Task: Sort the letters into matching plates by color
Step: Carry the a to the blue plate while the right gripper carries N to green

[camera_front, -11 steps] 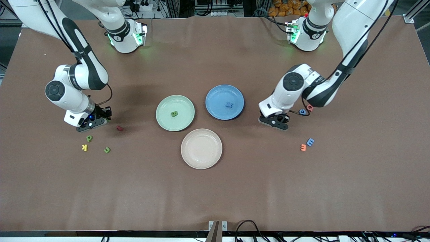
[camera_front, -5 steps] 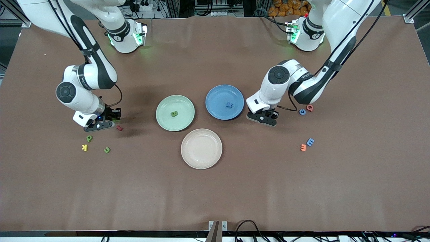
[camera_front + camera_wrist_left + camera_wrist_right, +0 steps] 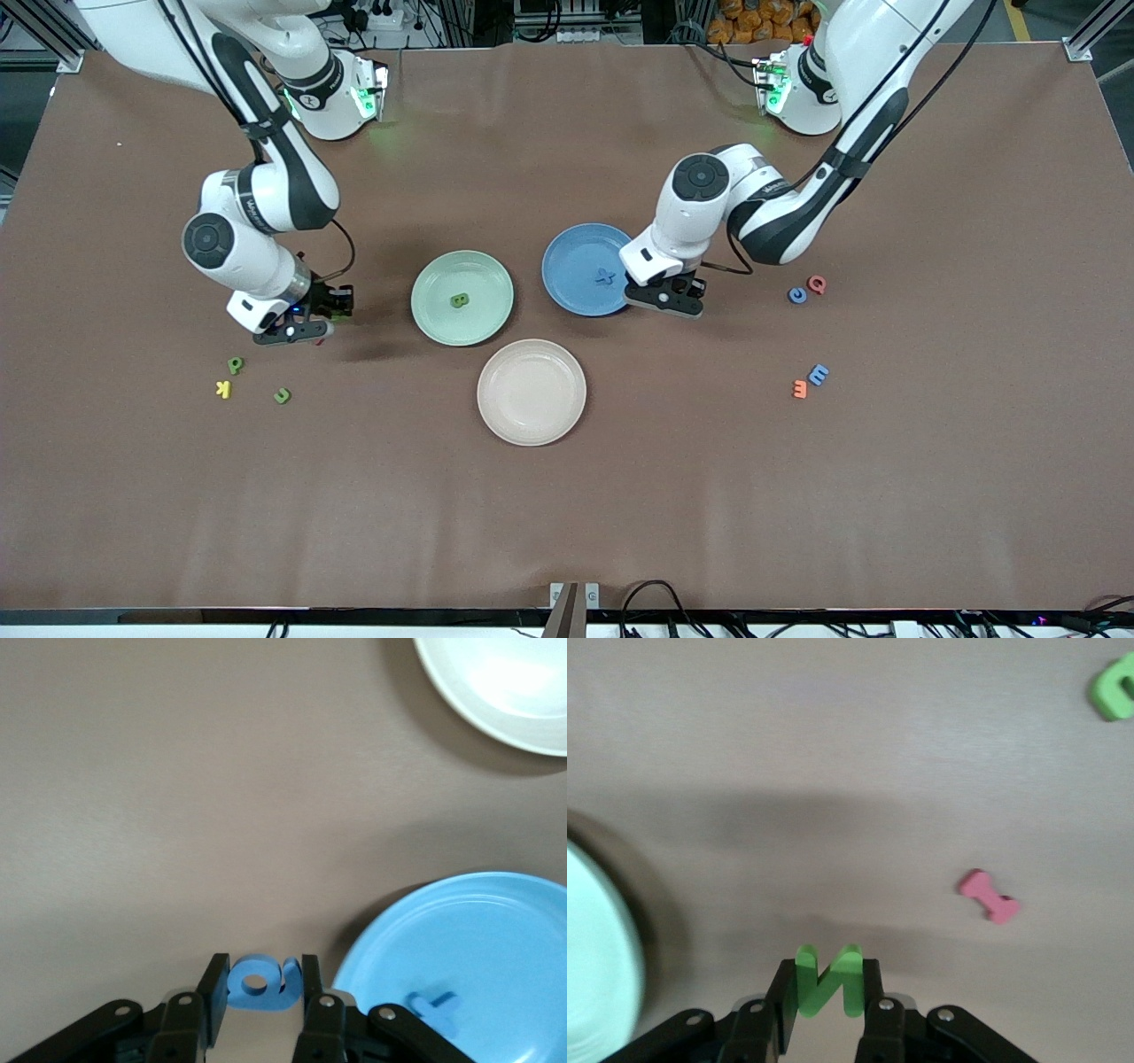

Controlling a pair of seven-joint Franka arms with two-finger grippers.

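Both arms are on the move, and each has come in toward the plates since a second ago. The left gripper [image 3: 257,997] is clamped on a small chunky blue toy letter [image 3: 257,981], fingers pinching it from both sides. It has travelled from the bare table near the blue and pink letter pair [image 3: 807,289] and now hangs at the rim of the round medium-blue plate [image 3: 571,252], on the side toward the left arm's end of the table. In that plate a blue cross-shaped letter [image 3: 606,276] lies exactly where it did before.

Over to the right gripper [image 3: 826,1001]: it is closed tight on a green N-shaped letter [image 3: 827,979]. It has slid from above the loose pile toward the pale green plate [image 3: 438,283], and now sits over the table just short of that plate, on the right arm's side. The small red letter [image 3: 990,896] lies on the table near it, mostly hidden under the gripper in the front view.

Nothing else has shifted. A green letter [image 3: 459,300] rests in the green plate. The pale beige-pink plate [image 3: 532,392] sits nearest the front camera. A green P-shaped letter [image 3: 235,363], a yellow K-shaped letter [image 3: 223,388] and a green hooked letter [image 3: 282,395] wait on the table toward the right arm's end, and an orange letter [image 3: 800,388] touches a blue letter [image 3: 819,374] toward the left arm's end.
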